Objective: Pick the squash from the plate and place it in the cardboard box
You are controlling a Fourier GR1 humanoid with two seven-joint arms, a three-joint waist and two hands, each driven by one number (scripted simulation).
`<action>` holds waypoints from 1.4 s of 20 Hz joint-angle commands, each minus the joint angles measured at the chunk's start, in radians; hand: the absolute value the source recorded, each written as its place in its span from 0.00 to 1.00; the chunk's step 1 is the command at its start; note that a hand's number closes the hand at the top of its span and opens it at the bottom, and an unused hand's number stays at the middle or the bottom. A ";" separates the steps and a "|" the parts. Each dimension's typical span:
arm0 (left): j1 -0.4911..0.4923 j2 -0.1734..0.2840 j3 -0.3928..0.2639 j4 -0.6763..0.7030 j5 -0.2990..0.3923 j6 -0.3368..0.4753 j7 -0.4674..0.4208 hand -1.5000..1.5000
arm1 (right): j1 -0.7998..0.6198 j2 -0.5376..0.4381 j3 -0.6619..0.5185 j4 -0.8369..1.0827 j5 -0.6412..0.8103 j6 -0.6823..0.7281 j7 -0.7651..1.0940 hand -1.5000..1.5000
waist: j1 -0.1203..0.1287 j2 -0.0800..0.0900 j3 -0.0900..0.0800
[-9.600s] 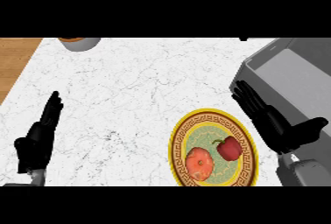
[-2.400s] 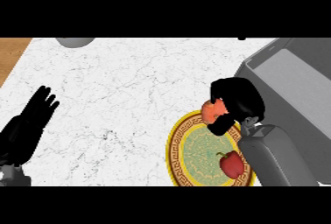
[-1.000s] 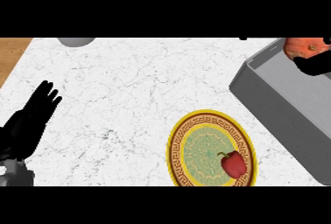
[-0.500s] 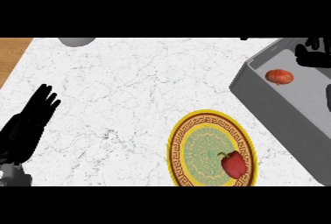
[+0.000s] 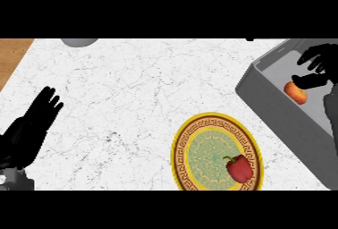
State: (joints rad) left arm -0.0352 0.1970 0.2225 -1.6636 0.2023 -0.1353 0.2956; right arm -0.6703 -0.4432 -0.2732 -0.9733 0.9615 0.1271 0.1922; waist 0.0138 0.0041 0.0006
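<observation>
The orange squash (image 5: pixel 296 93) lies inside the grey box (image 5: pixel 274 106) at the right edge of the head view, on the box's floor. My right hand (image 5: pixel 318 64) hovers just behind and beside it, fingers spread and open, its thumb close to the squash without curling round it. The yellow-rimmed patterned plate (image 5: pixel 182 147) sits on the marble counter left of the box and carries only a red pepper (image 5: pixel 239 168). At the left edge my left hand (image 5: pixel 33 127) rests open, fingers up.
A grey round object (image 5: pixel 80 41) pokes in at the counter's far edge. A wooden strip (image 5: pixel 10 54) shows at the top left. White marble counter (image 5: pixel 132 98) spreads between my left hand and the plate.
My right hand lifted the squash off the plate, carried it over the box and let go. The squash now lies in the box; the hand still hovers beside it.
</observation>
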 commanded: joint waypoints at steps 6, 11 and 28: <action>-0.017 0.015 0.027 -0.024 0.013 0.018 0.047 0.50 | -0.012 -0.008 -0.099 0.100 -0.139 -0.106 -0.221 0.00 | -0.003 -0.003 0.000; -0.025 -0.014 0.007 0.037 -0.013 0.019 -0.019 0.50 | -0.036 0.045 -0.280 0.034 -0.338 -0.169 -0.211 0.00 | -0.022 -0.006 0.000; -0.015 0.015 0.043 0.039 0.006 -0.007 -0.013 0.50 | 0.211 -0.217 -0.505 0.015 -0.719 0.115 -0.311 0.00 | -0.016 -0.004 -0.001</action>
State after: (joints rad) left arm -0.0339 0.2132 0.2608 -1.6404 0.2130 -0.1515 0.2825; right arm -0.5229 -0.6036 -0.7677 -0.9590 0.3000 0.1613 -0.0889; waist -0.0026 -0.0007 0.0002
